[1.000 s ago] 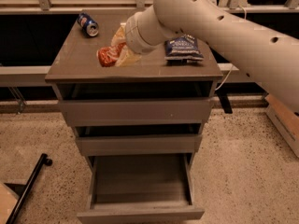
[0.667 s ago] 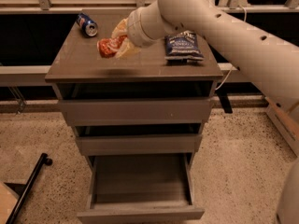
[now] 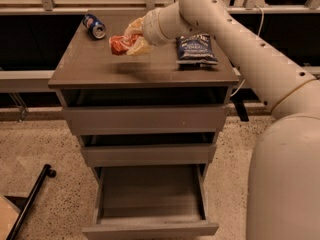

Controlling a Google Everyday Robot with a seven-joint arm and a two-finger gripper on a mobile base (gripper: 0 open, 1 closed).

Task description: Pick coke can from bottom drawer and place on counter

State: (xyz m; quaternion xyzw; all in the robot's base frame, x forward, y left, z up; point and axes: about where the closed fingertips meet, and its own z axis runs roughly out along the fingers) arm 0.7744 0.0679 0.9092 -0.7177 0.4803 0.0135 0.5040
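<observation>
- I see the gripper (image 3: 128,42) over the back left part of the counter (image 3: 95,66), at the end of the pale arm (image 3: 235,39) that reaches in from the right side of the view.
- Its two fingers are opening around the coke can (image 3: 118,44). The red can sticks out to the left of the yellowish fingers (image 3: 139,45).
- The coke can sits a little above the counter surface, not resting on it. A soft shadow lies on the grey-brown top just below and to the right of it.
- A blue can (image 3: 94,25) lies on its side near the back left corner of the counter, apart from the gripper.
- A dark blue snack bag (image 3: 196,49) lies flat on the right side of the counter, just under the arm.
- The bottom drawer (image 3: 150,228) is pulled out, and I see nothing in its tray.
- The top drawer (image 3: 145,119) and the middle drawer (image 3: 147,154) are pushed in far more than the bottom one.
- A black pole (image 3: 30,200) lies slanted on the speckled floor (image 3: 45,144) at lower left.
</observation>
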